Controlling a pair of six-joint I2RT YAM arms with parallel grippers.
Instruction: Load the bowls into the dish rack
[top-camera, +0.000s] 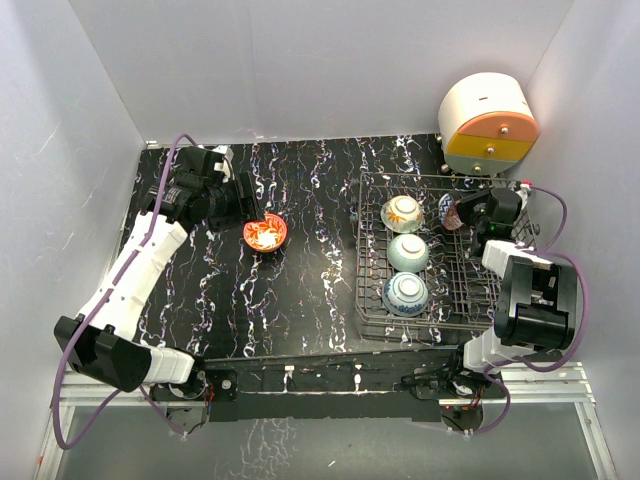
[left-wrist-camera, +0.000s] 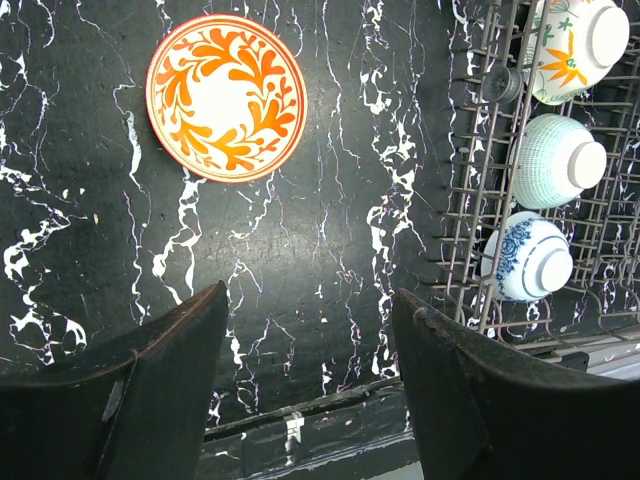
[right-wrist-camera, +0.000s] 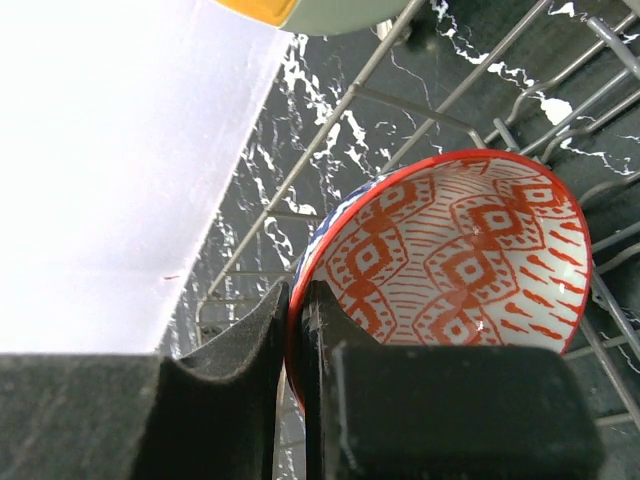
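Note:
An orange-red bowl (top-camera: 265, 233) sits upright on the black marbled table, left of centre; it also shows in the left wrist view (left-wrist-camera: 226, 97). My left gripper (top-camera: 243, 203) is open and empty, just left of that bowl and above the table (left-wrist-camera: 310, 295). The grey wire dish rack (top-camera: 362, 300) stands at the right. Three bowls stand upside down in it: cream with flower (top-camera: 401, 212), pale teal (top-camera: 408, 252) and blue patterned (top-camera: 406, 293). My right gripper (right-wrist-camera: 297, 295) is shut on the rim of the red-pink patterned bowl (right-wrist-camera: 450, 260), inside the rack's far right part (top-camera: 449, 210).
A rounded white-orange-yellow drawer unit (top-camera: 488, 125) stands behind the rack at the far right. White walls close in the table on the left, back and right. The rack's wires (right-wrist-camera: 330, 130) surround the held bowl.

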